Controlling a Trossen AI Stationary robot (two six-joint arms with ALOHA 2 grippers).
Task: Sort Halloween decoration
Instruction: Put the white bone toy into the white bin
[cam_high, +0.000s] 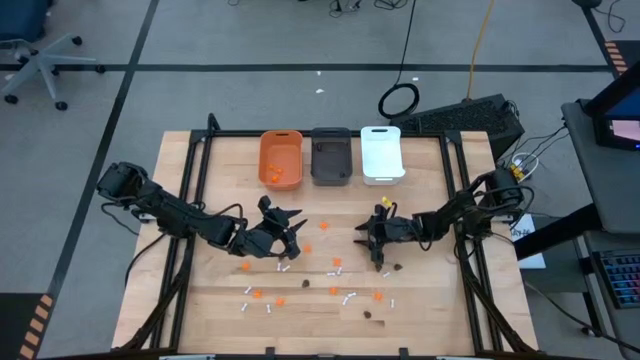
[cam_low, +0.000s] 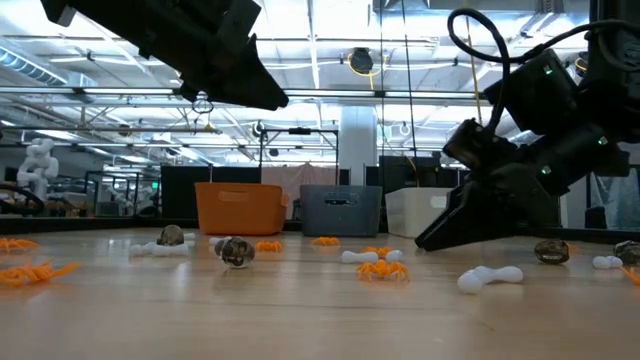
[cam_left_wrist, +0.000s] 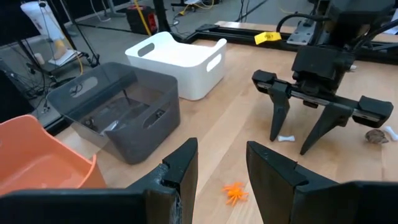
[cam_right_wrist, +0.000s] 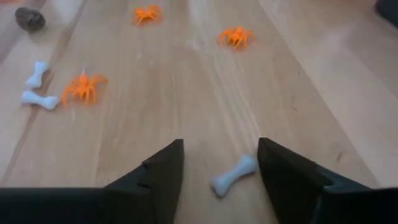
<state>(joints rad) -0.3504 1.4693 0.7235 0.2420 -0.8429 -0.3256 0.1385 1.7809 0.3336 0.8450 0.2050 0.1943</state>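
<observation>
Pick step: right tool (cam_right_wrist: 219, 163) low over worktop (cam_high: 430, 300), fingers wide astride white bone (cam_right_wrist: 233, 175). Next: drop, close squarely, carry to far white bin (cam_high: 381, 154). Left tool (cam_left_wrist: 221, 168) wide, empty, hovers centre-left.

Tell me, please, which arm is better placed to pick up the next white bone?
The right: its tool is open with a white bone lying between its fingers. The left tool, also open, hovers above an orange spider instead.

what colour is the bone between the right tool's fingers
White; the bone shows best in the right wrist view.
</observation>
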